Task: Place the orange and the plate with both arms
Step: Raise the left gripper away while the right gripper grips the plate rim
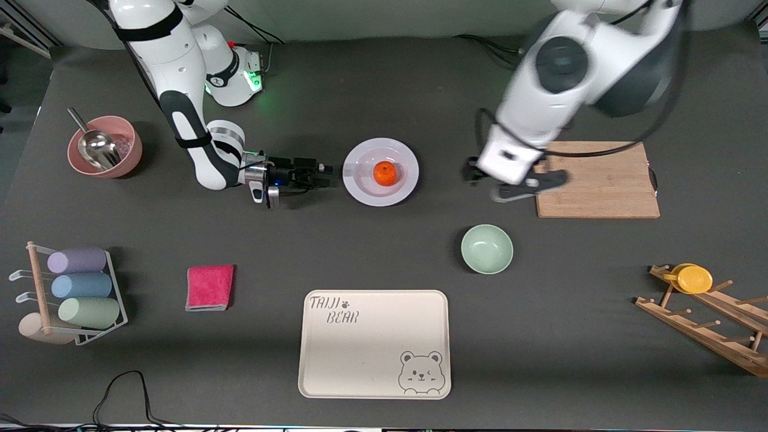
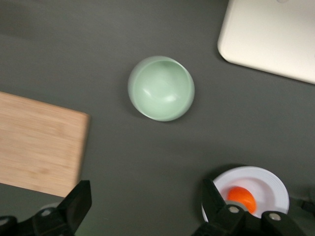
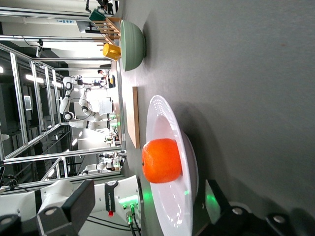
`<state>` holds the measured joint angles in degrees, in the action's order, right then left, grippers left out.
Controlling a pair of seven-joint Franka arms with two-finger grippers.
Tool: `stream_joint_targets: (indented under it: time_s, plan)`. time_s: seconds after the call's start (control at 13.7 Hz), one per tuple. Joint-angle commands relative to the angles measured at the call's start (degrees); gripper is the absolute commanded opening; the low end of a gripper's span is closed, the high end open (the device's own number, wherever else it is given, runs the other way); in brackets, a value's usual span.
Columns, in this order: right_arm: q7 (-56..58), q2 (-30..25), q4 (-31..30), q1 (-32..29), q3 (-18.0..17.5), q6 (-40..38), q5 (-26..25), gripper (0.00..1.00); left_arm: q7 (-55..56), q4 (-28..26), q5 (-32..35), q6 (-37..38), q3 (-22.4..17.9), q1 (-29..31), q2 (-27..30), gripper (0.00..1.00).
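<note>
orange [image 1: 384,173]: a small round bright fruit sitting in the well of the plate [image 1: 359,188], about at its middle, on the desk [image 1: 384,252] midway between the two arms.
orange handling: likely light, firm with a little give, and round, so it could roll if the plate tilts; a dimpled skin should give some grip.
plate: pale, shallow and wide-rimmed, flat on the desk, farther from the front camera than the green bowl [image 1: 486,248] and the bear tray [image 1: 374,344].
plate handling: looks stiff, smooth and probably slippery and breakable; the thin rim toward the right arm's end looks like the best hold, pinched top and underside.
right gripper [image 1: 321,173]: low over the desk just beside the plate's rim, on the side toward the right arm's end, pointing at it; fingers spread apart in the right wrist view, nothing between them, not touching the plate as far as i can tell.
left gripper [image 1: 521,191]: up in the air at the edge of the cutting board [image 1: 596,179], over the desk between board and plate; fingers wide apart and empty in the left wrist view.
risk: lifting the plate by one rim may tip it and send the orange rolling, so level carrying looks wise.
stage: judged as the approach to the plate.
</note>
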<state>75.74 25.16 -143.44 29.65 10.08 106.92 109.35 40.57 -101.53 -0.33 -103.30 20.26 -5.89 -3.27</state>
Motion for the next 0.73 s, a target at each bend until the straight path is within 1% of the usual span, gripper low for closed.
stream_joint_targets:
  time_s: [0.0,0.15,0.29,0.36,0.51,0.66]
  plan:
    - [4.58,3.04,1.14,2.60,0.03,0.13,4.80,0.99,-5.93,-1.92,-1.34,1.69,0.83,7.01,5.11,1.00]
    - [7.48,4.28,1.14,3.74,0.03,-0.05,7.09,0.99,-7.78,-1.31,-1.34,1.78,0.74,10.45,5.38,1.00]
    - [7.67,4.46,1.23,3.75,-0.76,-0.05,7.80,0.99,-9.98,-0.96,-1.26,1.78,0.30,13.00,5.47,1.00]
    - [7.67,4.54,1.23,3.74,-1.46,-0.14,9.11,0.99,-10.16,-0.17,-0.73,1.78,0.04,13.10,5.38,1.00]
    - [7.76,4.98,2.10,3.74,-2.52,-0.14,11.14,0.99,-12.00,1.32,-0.55,1.69,-2.24,13.10,5.21,1.00]
    - [7.84,5.16,2.11,3.66,-4.01,-0.14,12.80,0.95,-15.59,2.30,-0.46,1.78,-4.08,13.10,4.77,1.00]
